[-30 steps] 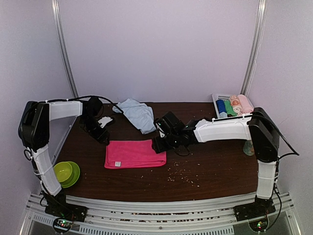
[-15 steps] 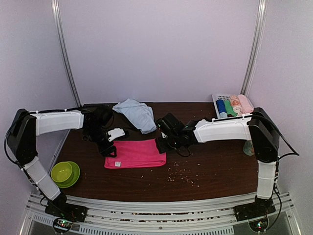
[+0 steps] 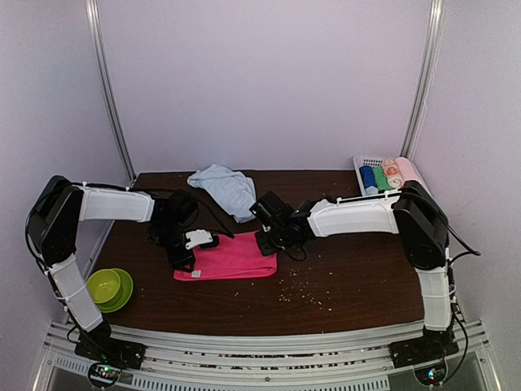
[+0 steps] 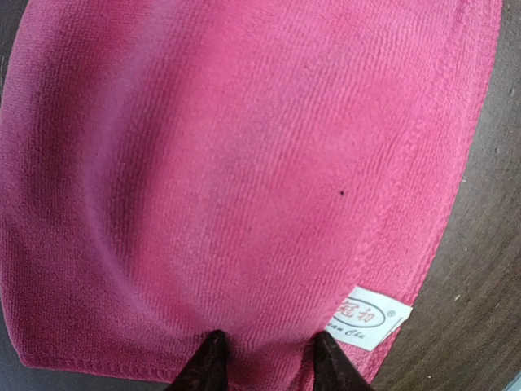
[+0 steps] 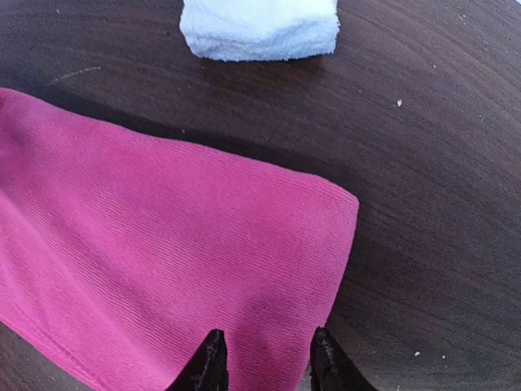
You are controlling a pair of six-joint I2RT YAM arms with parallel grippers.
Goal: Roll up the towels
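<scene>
From the top view, neither of the two towels had been rolled, so by my judgement the task was barely begun; the pink towel [image 3: 232, 257] lay flat just below the middle of the frame, and the light blue towel [image 3: 225, 189] sat crumpled above it, towards the back of the table [image 3: 358, 269]. The left gripper [image 3: 189, 248] was at the pink towel's left edge and the right gripper [image 3: 264, 240] at its upper right corner. Counted here: two towels, two grippers, one green bowl [image 3: 110, 287] at lower left, one basket [image 3: 364, 162] at upper right holding small rolls [image 3: 389, 176] in about four colours, and a scatter of crumbs [image 3: 301, 287].

In the left wrist view, pink cloth filled nearly the whole frame, lying flat; one white tag [image 4: 370, 318] showed at lower right. The fingertips stood apart at the bottom edge with flat cloth between them, nothing clamped.

In the right wrist view, the pink towel's corner pointed right across the lower left; a pale cloth end at top centre was probably the blue towel. These fingertips also stood apart over the pink edge, gripping nothing that I could see. Both rolls remained to be made.
</scene>
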